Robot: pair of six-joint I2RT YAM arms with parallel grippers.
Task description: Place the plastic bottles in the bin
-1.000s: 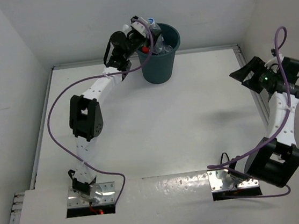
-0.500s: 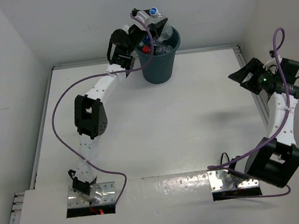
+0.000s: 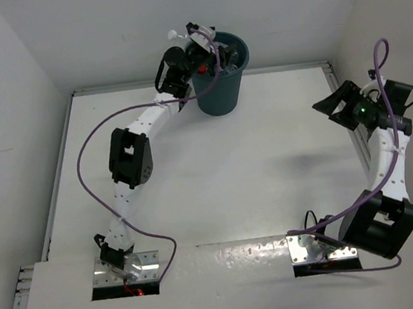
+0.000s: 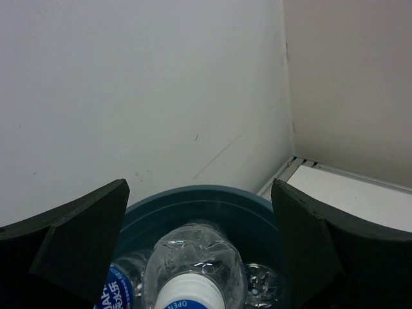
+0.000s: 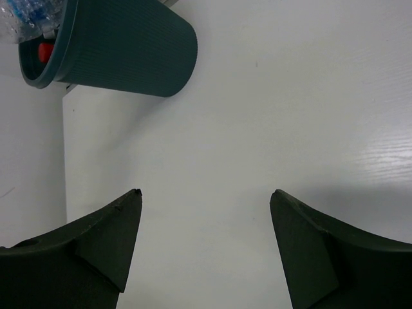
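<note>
Left gripper (image 4: 198, 193): fingers spread wide with nothing between them, hanging just above the mouth of the bin (image 4: 193, 196).
Right gripper (image 5: 205, 196): jaws apart and empty, raised over the table (image 5: 270, 116) at its right side, well apart from the bin.
Bin position: upright at the far edge of the table, close to the back wall (image 4: 141, 84).
Plastic bottles (image 4: 193, 277): inside the bin; one clear crumpled bottle with a white cap lies directly below the left gripper, a blue-labelled bottle (image 4: 116, 293) just beside it.
Red cap (image 5: 44, 51): visible inside the bin's rim in the right wrist view.
</note>
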